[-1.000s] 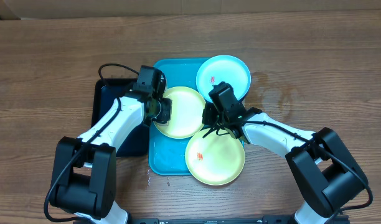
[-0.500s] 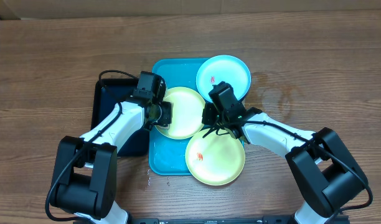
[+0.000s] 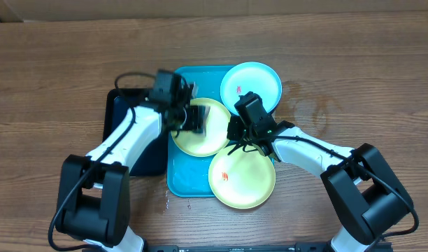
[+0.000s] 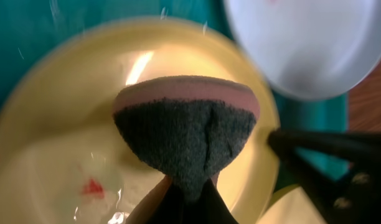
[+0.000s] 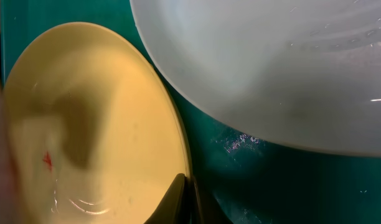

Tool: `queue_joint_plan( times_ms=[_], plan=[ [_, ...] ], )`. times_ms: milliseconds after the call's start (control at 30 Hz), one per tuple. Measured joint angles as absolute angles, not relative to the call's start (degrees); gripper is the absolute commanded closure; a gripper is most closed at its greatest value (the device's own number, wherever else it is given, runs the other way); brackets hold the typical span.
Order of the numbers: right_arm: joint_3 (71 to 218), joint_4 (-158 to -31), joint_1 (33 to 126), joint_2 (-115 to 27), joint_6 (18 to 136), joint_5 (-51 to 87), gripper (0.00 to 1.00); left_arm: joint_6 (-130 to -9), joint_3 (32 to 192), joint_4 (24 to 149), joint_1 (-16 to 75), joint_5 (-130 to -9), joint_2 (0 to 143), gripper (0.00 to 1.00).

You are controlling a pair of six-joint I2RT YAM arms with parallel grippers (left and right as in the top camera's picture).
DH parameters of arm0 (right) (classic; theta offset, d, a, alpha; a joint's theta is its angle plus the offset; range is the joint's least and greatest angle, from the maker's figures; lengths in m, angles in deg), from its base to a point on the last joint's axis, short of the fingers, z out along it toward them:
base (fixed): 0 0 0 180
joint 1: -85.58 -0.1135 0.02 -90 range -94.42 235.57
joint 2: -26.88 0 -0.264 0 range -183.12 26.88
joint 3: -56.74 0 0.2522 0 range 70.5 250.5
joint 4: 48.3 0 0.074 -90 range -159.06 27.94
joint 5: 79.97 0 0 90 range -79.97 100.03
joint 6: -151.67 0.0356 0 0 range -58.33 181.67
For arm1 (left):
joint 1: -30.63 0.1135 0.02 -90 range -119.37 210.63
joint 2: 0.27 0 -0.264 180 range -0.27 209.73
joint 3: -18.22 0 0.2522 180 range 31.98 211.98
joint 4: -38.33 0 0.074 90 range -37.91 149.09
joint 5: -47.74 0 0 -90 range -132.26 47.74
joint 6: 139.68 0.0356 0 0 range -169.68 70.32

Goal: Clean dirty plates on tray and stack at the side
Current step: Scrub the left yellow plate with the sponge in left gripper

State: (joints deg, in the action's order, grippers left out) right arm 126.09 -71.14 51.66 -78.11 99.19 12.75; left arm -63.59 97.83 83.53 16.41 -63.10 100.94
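Lifting the sponge (image 4: pixel 185 130), clamped in the left gripper (image 4: pixel 185 200), off the plate was the move, with the right gripper (image 5: pixel 184 194) seemingly pinching the yellow plate (image 5: pixel 116 93) by its rim.

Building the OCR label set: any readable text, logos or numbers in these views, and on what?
None readable in any view. No print on the plates, tray or sponge. The red marks on the plates are smears, not characters.

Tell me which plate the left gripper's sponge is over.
The yellow-green plate at the tray's left edge; the other yellow-green plate sits nearer the robot, the light-blue plate farther back.
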Motion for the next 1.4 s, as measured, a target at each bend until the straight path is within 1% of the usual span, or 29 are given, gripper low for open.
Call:
queue_joint_plan(
  times_ms=[133, 333, 700, 833, 1033, 1167, 1300, 1400],
  plan=[
    [126.09, -71.12, 51.69, -78.11, 99.14, 12.75, 0.96, -63.74, 103.25, 87.48, 16.39, -60.39, 99.19, 0.96],
    [126.09, -71.12, 51.66, -78.11, 99.16, 12.77, 0.96, -63.72, 104.23, 91.72, 16.39, -54.58, 99.0, 0.96],
    [126.09, -71.12, 51.69, -78.11, 99.19, 12.75, 0.96, -63.72, 104.23, 92.25, 16.39, -50.05, 110.87, 0.96],
    [126.09, -71.12, 51.66, -78.11, 99.16, 12.71, 0.96, -62.76, 104.56, 92.21, 16.45, -52.3, 111.72, 0.96],
    [126.09, -71.18, 51.71, -78.11, 99.19, 12.58, 0.96, -59.74, 104.84, 92.6, 16.98, -65.2, 112.7, 0.96],
    [126.09, -71.16, 51.71, -78.11, 99.14, 12.62, 0.96, -58.87, 108.45, 96.6, 17.11, -70.36, 113.14, 0.96],
    [126.09, -71.14, 51.69, -78.11, 99.16, 12.62, 0.96, -58.65, 115.62, 101.08, 17.22, -70.66, 112.81, 0.96],
    [126.09, -71.14, 51.69, -78.11, 99.19, 12.62, 0.96, -58.71, 118.96, 104.25, 17.15, -66.97, 111.04, 0.96]
  ],
)
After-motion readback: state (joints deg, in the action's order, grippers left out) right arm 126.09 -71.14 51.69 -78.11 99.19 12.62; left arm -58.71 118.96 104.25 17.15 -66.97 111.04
